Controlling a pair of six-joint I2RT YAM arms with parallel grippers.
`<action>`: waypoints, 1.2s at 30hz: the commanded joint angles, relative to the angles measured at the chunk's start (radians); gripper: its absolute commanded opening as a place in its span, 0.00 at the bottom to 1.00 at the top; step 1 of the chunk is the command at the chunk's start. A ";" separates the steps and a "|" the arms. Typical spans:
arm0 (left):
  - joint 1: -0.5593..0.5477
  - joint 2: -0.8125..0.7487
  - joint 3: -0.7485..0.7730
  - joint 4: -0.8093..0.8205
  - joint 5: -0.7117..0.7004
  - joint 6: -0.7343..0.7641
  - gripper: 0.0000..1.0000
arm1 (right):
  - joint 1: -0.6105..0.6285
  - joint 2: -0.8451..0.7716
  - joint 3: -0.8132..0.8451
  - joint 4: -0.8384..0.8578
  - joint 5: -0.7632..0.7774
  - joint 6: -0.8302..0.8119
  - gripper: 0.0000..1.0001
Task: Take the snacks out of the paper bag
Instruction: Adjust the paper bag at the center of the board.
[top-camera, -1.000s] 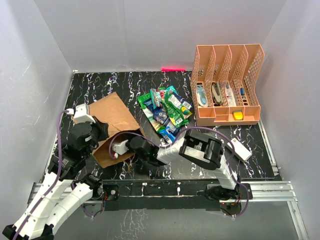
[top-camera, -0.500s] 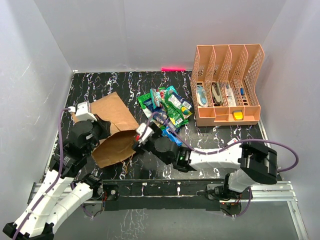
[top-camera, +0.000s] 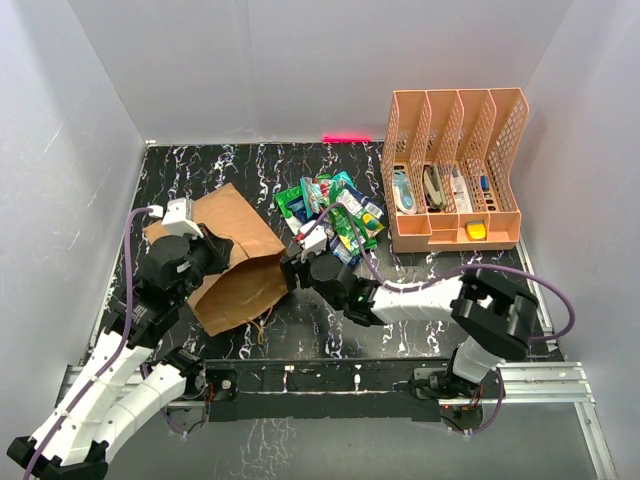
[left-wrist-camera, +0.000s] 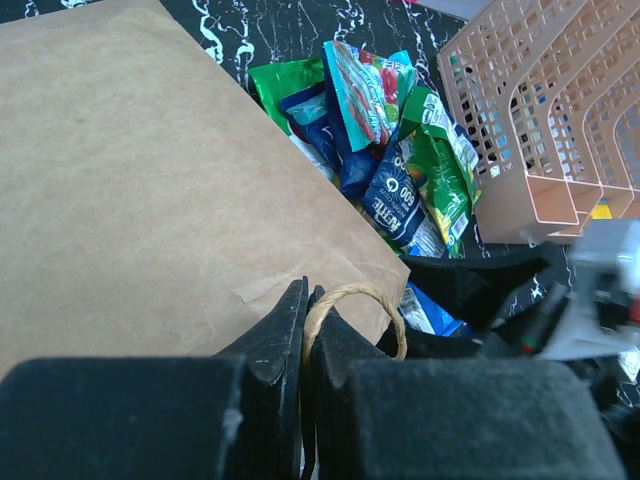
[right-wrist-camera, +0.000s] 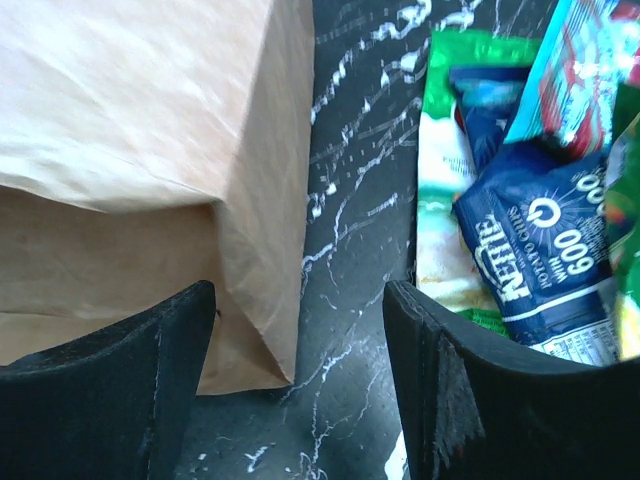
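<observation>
The brown paper bag (top-camera: 235, 262) lies creased on the black marble table (top-camera: 200, 170). My left gripper (left-wrist-camera: 305, 296) is shut on its twisted paper handle (left-wrist-camera: 372, 292) at the bag's mouth edge. The bag (left-wrist-camera: 150, 180) fills much of the left wrist view. The snacks (top-camera: 332, 212) lie in a pile on the table right of the bag, with green, blue and red-striped packets (left-wrist-camera: 395, 150). My right gripper (right-wrist-camera: 300, 330) is open and empty, with its fingers on either side of the bag's side edge. The bag's inside shows through its open mouth.
A peach mesh file organiser (top-camera: 455, 170) with small items stands at the back right, close to the snack pile; it also shows in the left wrist view (left-wrist-camera: 540, 120). My right arm (top-camera: 420, 298) stretches across the front of the table. Grey walls enclose the table.
My right gripper has moved from the bag's mouth at the front left to the right and back, to the bag's corner beside the snacks. My left gripper has pulled the bag slightly rightward.
</observation>
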 joint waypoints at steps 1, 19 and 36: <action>-0.004 -0.006 0.029 0.029 0.024 0.016 0.00 | -0.017 0.082 0.020 0.119 -0.029 -0.031 0.65; -0.003 -0.256 -0.142 -0.010 -0.141 -0.217 0.00 | 0.006 0.206 0.506 0.265 0.004 -0.754 0.10; -0.004 -0.297 -0.109 -0.115 -0.295 -0.278 0.00 | 0.064 0.219 0.243 0.581 0.110 -0.669 0.10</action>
